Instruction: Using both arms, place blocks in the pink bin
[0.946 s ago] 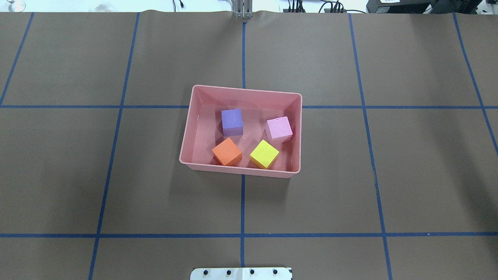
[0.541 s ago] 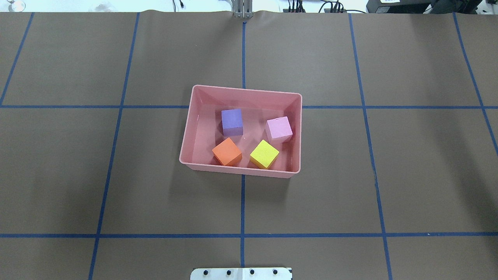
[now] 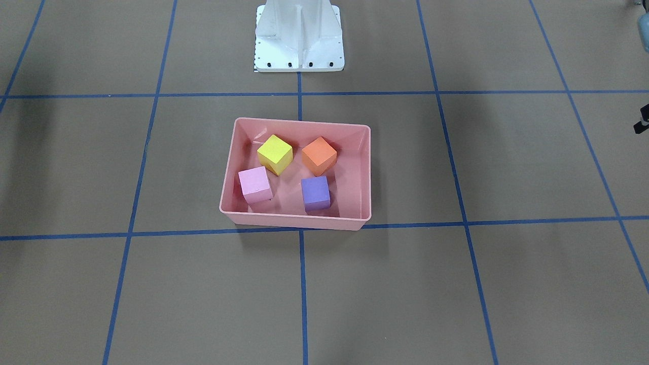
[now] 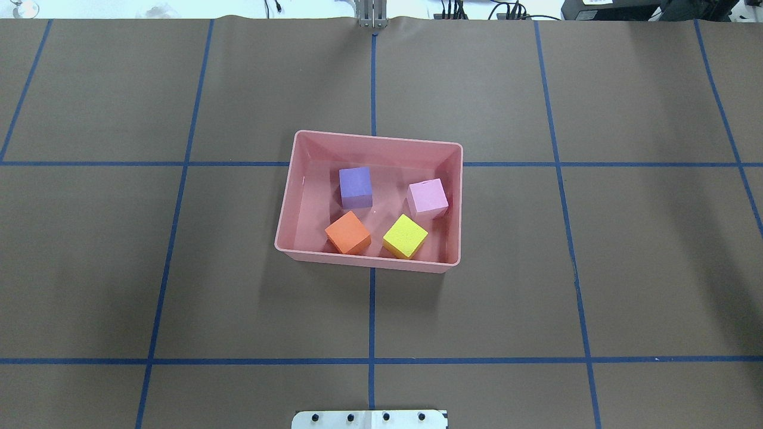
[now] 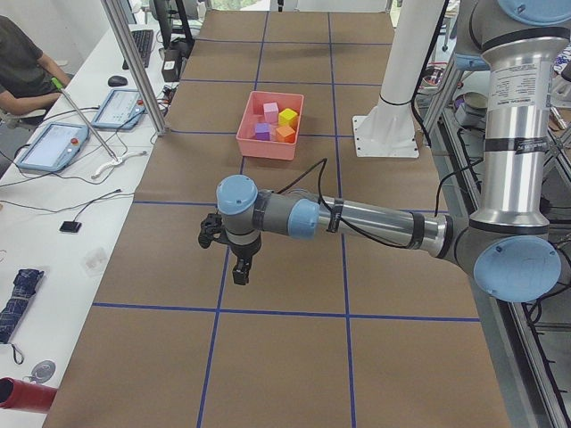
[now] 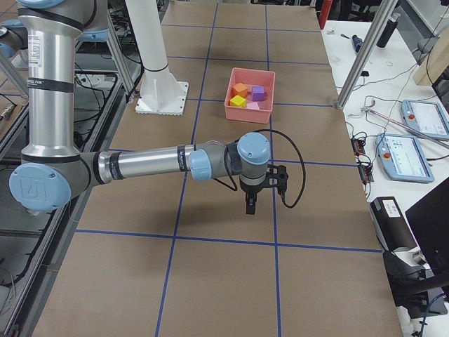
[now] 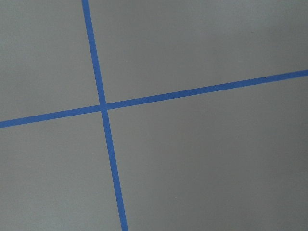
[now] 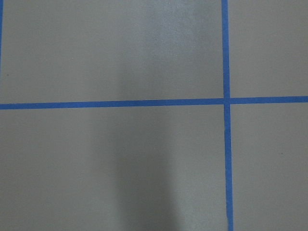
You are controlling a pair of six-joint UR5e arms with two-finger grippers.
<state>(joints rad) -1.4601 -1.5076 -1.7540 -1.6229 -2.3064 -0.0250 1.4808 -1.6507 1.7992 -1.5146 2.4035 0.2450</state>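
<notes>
The pink bin [image 4: 366,263] sits at the table's middle, also in the front view [image 3: 294,221]. All the blocks lie inside it, apart from each other: purple [image 4: 355,182], light pink [image 4: 427,195], orange [image 4: 347,231], yellow [image 4: 405,236]. My left gripper [image 5: 239,272] shows in the exterior left view, and a bit of it at the front view's right edge, hanging over bare table far from the bin [image 5: 268,147]. My right gripper [image 6: 250,205] shows only in the exterior right view, likewise far from the bin [image 6: 247,112]. I cannot tell whether either is open or shut. Both wrist views show only brown table and blue tape.
The white pedestal base [image 3: 299,35] stands behind the bin on the robot's side. Blue tape lines grid the brown table. A seated operator [image 5: 18,62] and tablets [image 5: 53,143] are at a side bench; more devices [image 6: 421,116] lie past the far edge.
</notes>
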